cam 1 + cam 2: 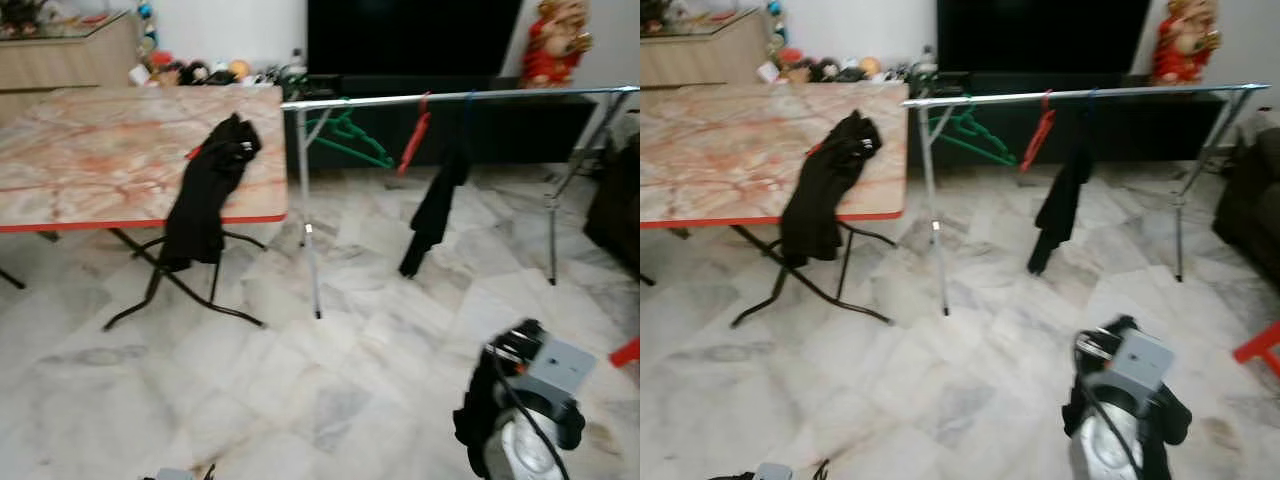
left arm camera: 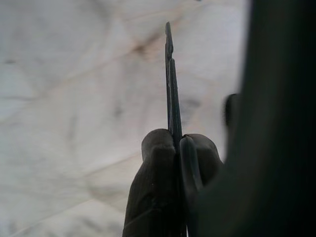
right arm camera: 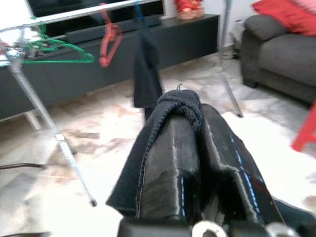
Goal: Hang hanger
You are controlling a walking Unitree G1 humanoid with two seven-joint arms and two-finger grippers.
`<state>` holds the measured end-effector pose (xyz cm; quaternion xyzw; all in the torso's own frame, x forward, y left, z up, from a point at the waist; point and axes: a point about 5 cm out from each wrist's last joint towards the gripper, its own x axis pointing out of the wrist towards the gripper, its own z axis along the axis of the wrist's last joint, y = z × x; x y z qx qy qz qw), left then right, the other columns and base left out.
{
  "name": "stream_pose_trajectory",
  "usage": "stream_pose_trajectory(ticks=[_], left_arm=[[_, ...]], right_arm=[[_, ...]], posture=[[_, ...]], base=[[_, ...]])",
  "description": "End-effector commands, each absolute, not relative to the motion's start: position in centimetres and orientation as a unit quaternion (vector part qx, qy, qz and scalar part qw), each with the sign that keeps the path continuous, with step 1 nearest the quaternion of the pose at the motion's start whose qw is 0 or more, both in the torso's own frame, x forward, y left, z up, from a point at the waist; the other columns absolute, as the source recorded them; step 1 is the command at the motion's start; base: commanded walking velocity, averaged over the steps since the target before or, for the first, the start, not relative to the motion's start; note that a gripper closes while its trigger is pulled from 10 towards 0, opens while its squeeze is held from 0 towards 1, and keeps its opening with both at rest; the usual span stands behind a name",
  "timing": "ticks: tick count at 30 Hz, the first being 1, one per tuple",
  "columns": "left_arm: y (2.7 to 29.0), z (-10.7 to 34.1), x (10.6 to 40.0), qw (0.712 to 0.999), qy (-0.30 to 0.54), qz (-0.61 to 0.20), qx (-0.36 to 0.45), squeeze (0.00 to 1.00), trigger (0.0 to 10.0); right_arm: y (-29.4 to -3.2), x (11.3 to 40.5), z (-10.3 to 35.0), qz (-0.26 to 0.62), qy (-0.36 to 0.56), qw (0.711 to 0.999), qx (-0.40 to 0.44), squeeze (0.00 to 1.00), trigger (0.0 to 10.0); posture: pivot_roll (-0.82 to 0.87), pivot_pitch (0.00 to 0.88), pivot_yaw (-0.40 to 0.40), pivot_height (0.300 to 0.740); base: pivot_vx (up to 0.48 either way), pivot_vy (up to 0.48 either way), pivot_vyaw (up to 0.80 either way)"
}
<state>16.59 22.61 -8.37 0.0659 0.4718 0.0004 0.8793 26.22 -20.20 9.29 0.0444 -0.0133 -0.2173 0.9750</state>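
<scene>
The right gripper (image 3: 197, 123) is closed on a black knitted cloth (image 3: 148, 158) draped over its fingers. The left gripper (image 2: 174, 148) is pressed shut above the marble floor (image 1: 300, 400). On the silver clothes rail (image 1: 450, 97), a green wire hanger (image 1: 350, 135) hangs near the left end, with a red plastic hanger (image 1: 415, 140) and a dark hanging garment (image 1: 435, 215) near the middle. Another black garment (image 1: 205, 190) is draped over the front edge of the marble-patterned folding table (image 1: 100, 160).

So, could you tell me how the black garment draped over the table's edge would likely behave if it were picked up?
The black garment hangs limp over the table edge in soft folds, so it would probably sag and trail from any single grasp point. Looks like light cloth, so likely easy to lift. About a third dangles below the edge, so a nudge might slide it off.
</scene>
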Motion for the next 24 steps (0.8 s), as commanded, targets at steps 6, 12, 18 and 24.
stream_pose_trajectory(ticks=[6,12,18,24], left_arm=[[22.5,-8.4,16.6,0.878,0.474,-0.004,0.065,0.0,10.0],[22.9,-8.4,16.4,0.877,0.477,0.002,0.063,0.0,10.0],[22.8,-8.4,16.4,0.877,0.477,0.003,0.059,0.0,10.0],[22.7,-8.5,16.4,0.877,0.478,0.003,0.055,0.0,10.0]], right_arm=[[-21.0,26.3,9.9,-0.23,-0.025,0.972,0.042,0.0,10.0],[-20.8,26.7,10.2,-0.218,-0.031,0.975,0.034,0.0,10.0],[-20.4,26.8,10.1,-0.215,-0.029,0.976,0.036,0.0,10.0],[-20.4,27.0,10.2,-0.211,-0.031,0.976,0.036,0.0,10.0]], posture=[[0.04,0.043,0.025,0.74],[0.05,0.041,0.023,0.74],[0.05,0.039,0.022,0.74],[0.05,0.039,0.021,0.74]], base=[[0.0,0.48,0.0],[0.0,0.48,0.24],[0.0,0.48,0.8],[0.0,0.48,0.8]])
